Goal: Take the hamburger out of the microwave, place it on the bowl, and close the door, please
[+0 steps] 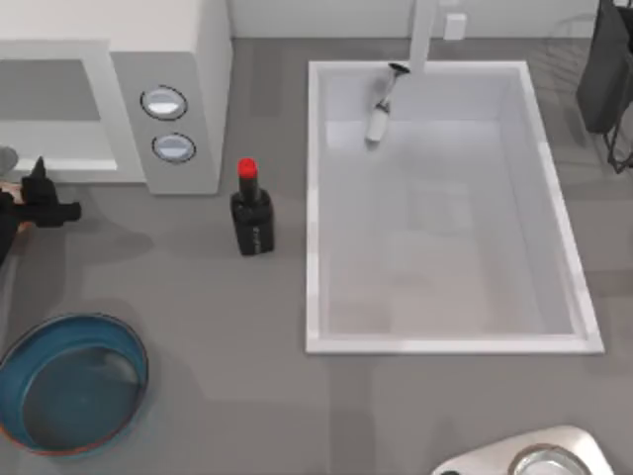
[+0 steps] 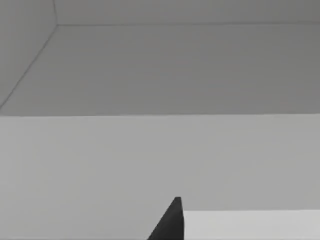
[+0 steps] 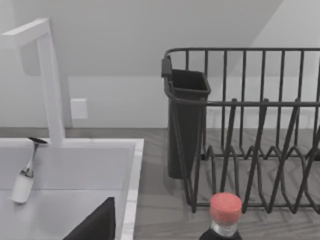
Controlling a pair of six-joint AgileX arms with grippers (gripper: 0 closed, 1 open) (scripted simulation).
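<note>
White and light-grey, the microwave [image 1: 119, 89] fills the table's ten o'clock corner in the top view, its two silver dials [image 1: 164, 103] stacked on the grey side panel. My left gripper [image 1: 45, 203] sits at nine o'clock, at the table's left edge, just in front of the microwave's open front. Whether its fingers are spread or closed, I cannot tell. In the left wrist view a dark fingertip [image 2: 170, 222] pokes up against plain pale grey surfaces.

Toward seven o'clock rests the blue-teal bowl [image 1: 69, 381] with its brownish-orange rim, holding nothing. The hamburger's place I cannot tell.

Just right of the microwave stands a dark bottle [image 1: 251, 213] with a red cap, upright. A white sink [image 1: 445, 341] takes up the middle and right of the table, a small brush [image 1: 381, 109] lying in its far end below the faucet [image 1: 423, 35].

Through the right wrist view come the faucet [image 3: 47, 75], the brush [image 3: 25, 177], a black wire dish rack [image 3: 250, 130] with a utensil cup, and another bottle's red cap [image 3: 226, 207].
</note>
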